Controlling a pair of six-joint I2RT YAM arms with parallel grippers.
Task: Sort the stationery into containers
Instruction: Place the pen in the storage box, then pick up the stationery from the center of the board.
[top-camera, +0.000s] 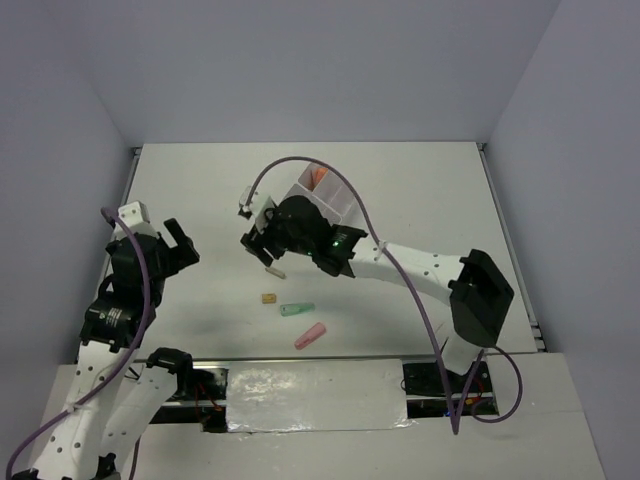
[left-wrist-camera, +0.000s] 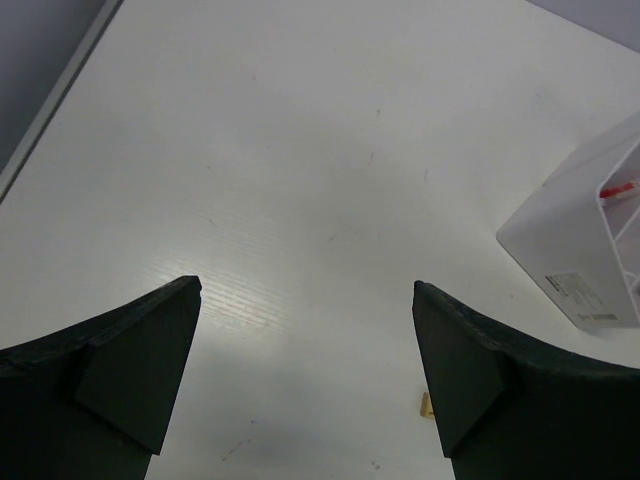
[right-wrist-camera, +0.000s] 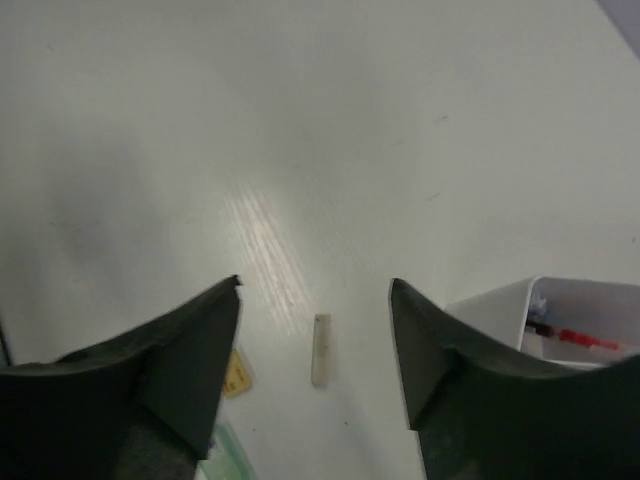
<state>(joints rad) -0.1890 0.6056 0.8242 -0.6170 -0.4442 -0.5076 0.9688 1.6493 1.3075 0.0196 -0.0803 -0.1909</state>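
1. The right tool (right-wrist-camera: 315, 285) is hanging well above the white surface (top-camera: 420, 190). Its jaws are spread apart and are gripping nothing.
2. A small white stick (right-wrist-camera: 320, 350) is lying loose below the gap and is touching neither finger. Its long axis is pointing away from the tool, crosswise to the jaw opening. That probably suits a pinch across its thin sides.
3. The divided white box (left-wrist-camera: 560, 240) is sitting just to the right of this tool, so any drop-off should be short. A red pen (right-wrist-camera: 580, 338) is lying inside one compartment.
4. A tan eraser (top-camera: 268, 298), a green marker (top-camera: 297, 309) and a pink marker (top-camera: 311, 336) are lying unsorted nearer the arm bases. The green marker is lying roughly left to right, and the pink one is slanting from near-left to far-right.
5. The left tool (left-wrist-camera: 307, 285) is hovering wide open and empty at the left. It is well apart from the stationery and seems to be leaving the right arm room.
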